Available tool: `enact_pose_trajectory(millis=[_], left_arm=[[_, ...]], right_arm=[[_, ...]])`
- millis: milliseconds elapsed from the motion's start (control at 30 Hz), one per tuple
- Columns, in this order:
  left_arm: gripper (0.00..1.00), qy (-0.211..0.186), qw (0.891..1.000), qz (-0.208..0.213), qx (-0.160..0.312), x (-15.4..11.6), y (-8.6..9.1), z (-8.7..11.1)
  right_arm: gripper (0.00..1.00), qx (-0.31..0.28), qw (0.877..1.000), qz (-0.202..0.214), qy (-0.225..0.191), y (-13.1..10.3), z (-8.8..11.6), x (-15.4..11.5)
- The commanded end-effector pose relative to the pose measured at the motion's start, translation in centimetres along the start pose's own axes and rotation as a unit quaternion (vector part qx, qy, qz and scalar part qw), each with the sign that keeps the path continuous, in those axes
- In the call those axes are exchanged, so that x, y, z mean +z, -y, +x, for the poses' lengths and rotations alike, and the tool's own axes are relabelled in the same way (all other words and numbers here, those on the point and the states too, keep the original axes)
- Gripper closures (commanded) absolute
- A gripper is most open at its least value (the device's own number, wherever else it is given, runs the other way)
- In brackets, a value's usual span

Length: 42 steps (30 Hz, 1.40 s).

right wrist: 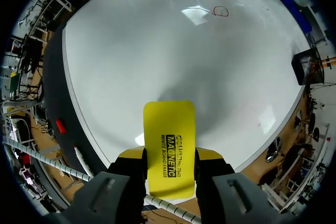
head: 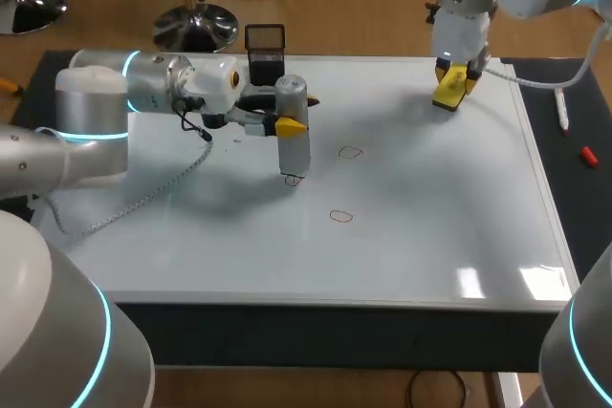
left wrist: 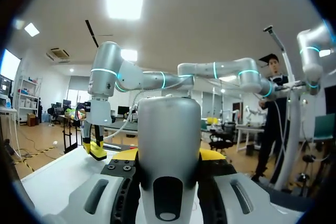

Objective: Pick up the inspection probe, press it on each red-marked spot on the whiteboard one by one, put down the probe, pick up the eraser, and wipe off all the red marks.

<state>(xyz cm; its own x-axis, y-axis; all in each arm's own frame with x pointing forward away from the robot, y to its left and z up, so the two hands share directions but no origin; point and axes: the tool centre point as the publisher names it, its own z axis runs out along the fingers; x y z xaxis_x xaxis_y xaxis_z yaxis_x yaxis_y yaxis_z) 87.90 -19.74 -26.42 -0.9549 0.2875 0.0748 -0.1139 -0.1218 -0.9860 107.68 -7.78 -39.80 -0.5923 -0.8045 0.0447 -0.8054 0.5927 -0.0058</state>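
Closest to the left wrist camera stands the inspection probe (left wrist: 168,129), a grey cylinder filling the left gripper (left wrist: 168,156), whose yellow-tipped fingers clamp it from both sides. Seen from the head view, the probe is upright with its tip on, or just above, a red mark (head: 294,180) on the whiteboard (head: 430,236); actual contact cannot be confirmed. The step in hand therefore looks like the pressing round, at this spot. A second red mark (head: 351,152) lies farther back and to the right, and a third red mark (head: 340,216) lies nearer the front edge, both apart from the probe; whether either has been pressed is not shown. The next move probably calls for lowering the probe, keeping it vertical, onto the red mark just beneath its tip. The left arm comes in from the left, forearm nearly level over the board, fingers pointing sideways. The right arm descends at the far right corner, the right gripper (right wrist: 169,156) pointing down with its fingers closed on the yellow eraser (right wrist: 169,129), held above the board, well apart from the marks.
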Motion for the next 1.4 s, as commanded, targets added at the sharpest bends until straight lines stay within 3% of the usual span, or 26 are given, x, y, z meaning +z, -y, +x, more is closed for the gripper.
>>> enact_pose_trajectory(millis=[33,667,1400], left_arm=[[1.0,-0.004,1.0,0.009,-0.003,-0.2,-0.9,-0.6],[1.0,-0.008,1.0,0.009,-0.01,-0.5,-2.8,-0.8],[1.0,-0.006,1.0,0.007,-0.01,-0.5,-2.5,-1.0]], right_arm=[[1.0,-0.001,1.0,0.001,-0.001,0.0,0.1,-0.2],[1.0,-0.001,1.0,0.001,-0.001,0.0,0.1,-0.2],[1.0,-0.001,1.0,0.001,-0.001,0.0,0.1,-0.2]])
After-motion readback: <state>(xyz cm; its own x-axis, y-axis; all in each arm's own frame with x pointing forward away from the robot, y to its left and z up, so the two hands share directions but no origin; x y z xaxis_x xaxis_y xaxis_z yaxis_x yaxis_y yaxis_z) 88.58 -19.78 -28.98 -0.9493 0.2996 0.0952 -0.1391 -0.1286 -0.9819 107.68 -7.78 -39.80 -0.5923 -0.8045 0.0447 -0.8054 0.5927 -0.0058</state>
